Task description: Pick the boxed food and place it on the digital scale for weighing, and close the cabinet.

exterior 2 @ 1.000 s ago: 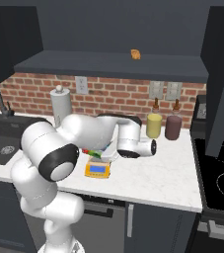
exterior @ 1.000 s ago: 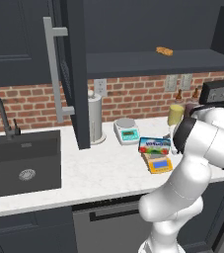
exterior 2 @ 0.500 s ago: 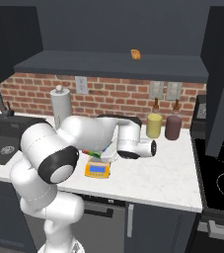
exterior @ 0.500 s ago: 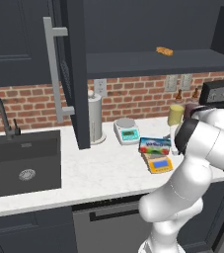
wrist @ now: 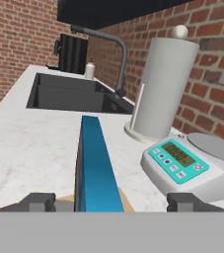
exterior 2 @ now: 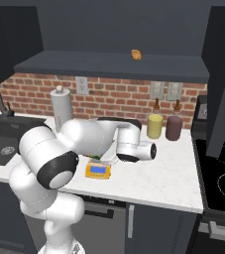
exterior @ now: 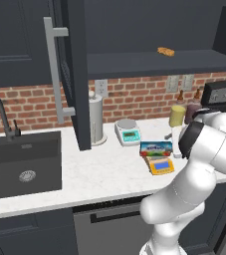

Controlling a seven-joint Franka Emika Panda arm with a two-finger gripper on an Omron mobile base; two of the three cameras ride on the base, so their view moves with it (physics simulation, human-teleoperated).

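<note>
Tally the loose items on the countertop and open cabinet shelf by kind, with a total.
Scales: 2, the orange-yellow digital scale and the white-and-teal scale
Boxed food: 1, the blue carton on the orange-yellow scale
Paper towel rolls: 1
Bottles or jars: 2, yellow and dark brownish
Orange snacks on the shelf: 1
Total: 7

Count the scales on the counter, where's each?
2. The orange-yellow digital scale sits near the counter's front edge with the boxed food on it; the white-and-teal scale stands behind, beside the paper towel roll. None seem hidden.
</note>
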